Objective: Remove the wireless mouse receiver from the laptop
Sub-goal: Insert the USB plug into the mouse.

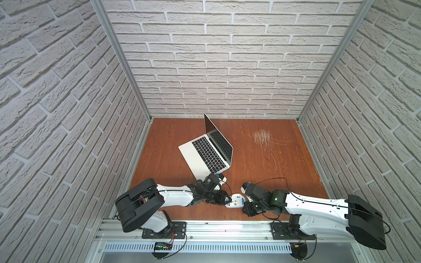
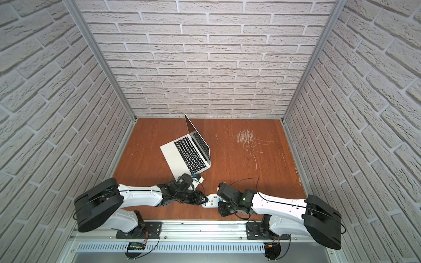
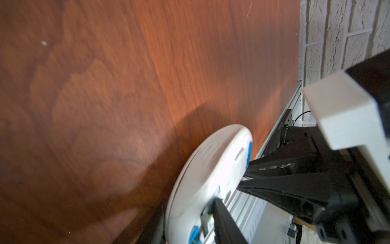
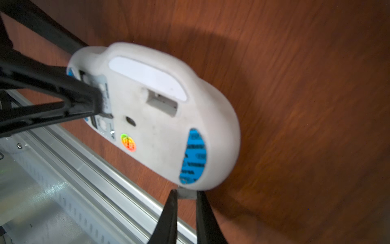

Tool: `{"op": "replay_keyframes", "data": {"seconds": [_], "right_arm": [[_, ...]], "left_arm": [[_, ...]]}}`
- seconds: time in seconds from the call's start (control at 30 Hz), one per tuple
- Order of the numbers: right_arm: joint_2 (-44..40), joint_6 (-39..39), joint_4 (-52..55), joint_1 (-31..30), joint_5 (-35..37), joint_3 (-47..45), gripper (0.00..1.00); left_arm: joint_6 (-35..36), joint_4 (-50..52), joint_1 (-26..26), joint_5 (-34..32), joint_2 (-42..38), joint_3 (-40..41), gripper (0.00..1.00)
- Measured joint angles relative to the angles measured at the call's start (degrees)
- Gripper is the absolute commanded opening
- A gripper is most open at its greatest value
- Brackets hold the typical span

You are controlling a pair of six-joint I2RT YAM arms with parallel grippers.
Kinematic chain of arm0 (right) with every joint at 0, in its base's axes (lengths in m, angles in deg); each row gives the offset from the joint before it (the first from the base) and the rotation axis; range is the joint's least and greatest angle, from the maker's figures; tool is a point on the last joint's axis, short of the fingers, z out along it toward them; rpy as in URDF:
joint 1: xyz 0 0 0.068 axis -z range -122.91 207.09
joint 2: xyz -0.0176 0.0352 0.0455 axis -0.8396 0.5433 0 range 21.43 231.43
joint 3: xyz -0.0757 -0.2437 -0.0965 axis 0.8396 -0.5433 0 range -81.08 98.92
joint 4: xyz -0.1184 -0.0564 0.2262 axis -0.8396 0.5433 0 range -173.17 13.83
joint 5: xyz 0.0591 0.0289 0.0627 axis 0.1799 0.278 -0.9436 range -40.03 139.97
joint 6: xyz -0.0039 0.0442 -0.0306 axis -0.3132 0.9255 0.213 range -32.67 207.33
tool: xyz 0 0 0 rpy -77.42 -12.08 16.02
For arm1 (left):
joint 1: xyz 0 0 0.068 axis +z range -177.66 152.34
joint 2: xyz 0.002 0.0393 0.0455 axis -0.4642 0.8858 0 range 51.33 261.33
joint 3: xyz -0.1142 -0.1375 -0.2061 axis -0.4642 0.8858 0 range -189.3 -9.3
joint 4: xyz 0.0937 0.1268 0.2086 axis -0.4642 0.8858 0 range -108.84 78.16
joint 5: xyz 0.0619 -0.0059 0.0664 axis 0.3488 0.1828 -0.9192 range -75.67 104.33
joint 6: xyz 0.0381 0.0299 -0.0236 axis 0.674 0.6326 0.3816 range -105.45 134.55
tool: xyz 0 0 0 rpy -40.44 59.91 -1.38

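R pincer (image 4: 186, 199) clamped on small grey wireless mouse receiver (image 4: 186, 193), which touches rim of upturned white oval mouse (image 4: 160, 126). L pincer (image 1: 228, 200) closing on mouse's other end. All near front edge of brown wood tabletop (image 1: 273, 182), receiver apart from open thin silver laptop (image 1: 200, 157) w/ black keys.

One laptop (image 1: 196, 154), one white mouse (image 1: 235, 200), one wireless mouse receiver (image 4: 186, 194), two arms: left arm (image 1: 175, 197), right arm (image 1: 314, 205).
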Motion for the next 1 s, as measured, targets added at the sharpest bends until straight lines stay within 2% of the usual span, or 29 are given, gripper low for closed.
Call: {"op": "replay_keyframes", "data": {"seconds": [0.3, 0.5, 0.8, 1.0], "right_arm": [[0.4, -0.5, -0.2, 0.1, 0.0, 0.0, 0.03], [-5.8, -1.0, 4.6, 0.3, 0.2, 0.0, 0.03], [-16.8, -1.7, 16.1, 1.5, -1.2, 3.0, 0.03], [-15.6, -5.1, 21.8, 7.2, -6.5, 9.4, 0.03]], "left_arm": [[0.3, -0.8, -0.3, -0.2, -2.5, 0.0, 0.10], [1.5, 2.4, -0.3, -2.2, -4.0, -0.6, 0.00], [5.9, 10.1, -0.4, -6.1, -4.1, -5.2, 0.00], [10.4, 15.7, -1.9, -11.3, -6.5, -7.0, 0.00]]}}
